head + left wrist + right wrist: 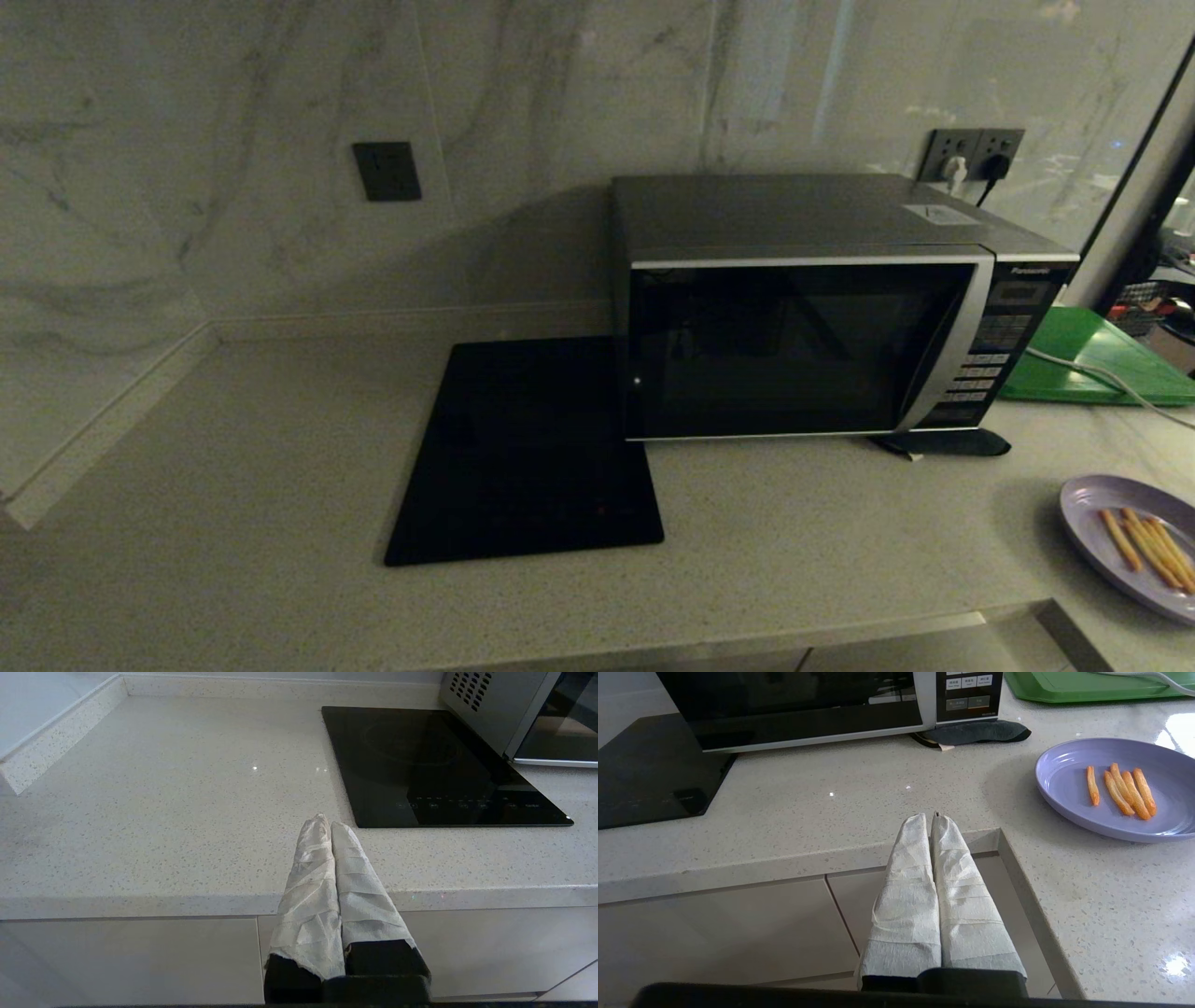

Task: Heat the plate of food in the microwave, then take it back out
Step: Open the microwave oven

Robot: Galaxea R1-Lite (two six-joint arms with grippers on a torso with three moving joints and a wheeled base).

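The microwave (803, 317) stands at the back of the counter with its dark glass door closed; its lower front also shows in the right wrist view (808, 704). The plate of food (1134, 541), a pale lavender plate with several orange fries, sits at the counter's right edge, also seen as the plate of food (1120, 788). My right gripper (929, 817) hovers over the counter's front edge, left of the plate, shut and empty. My left gripper (325, 822) hangs over the front edge, left of the black glass square, shut and empty. Neither arm shows in the head view.
A flat black glass square (527, 448) lies left of the microwave. A green board (1092, 359) with a white cable lies to its right. A dark cloth (943, 443) sits under the microwave's right front corner. Wall sockets (971, 154) are behind. The counter has a notched corner (1001, 835).
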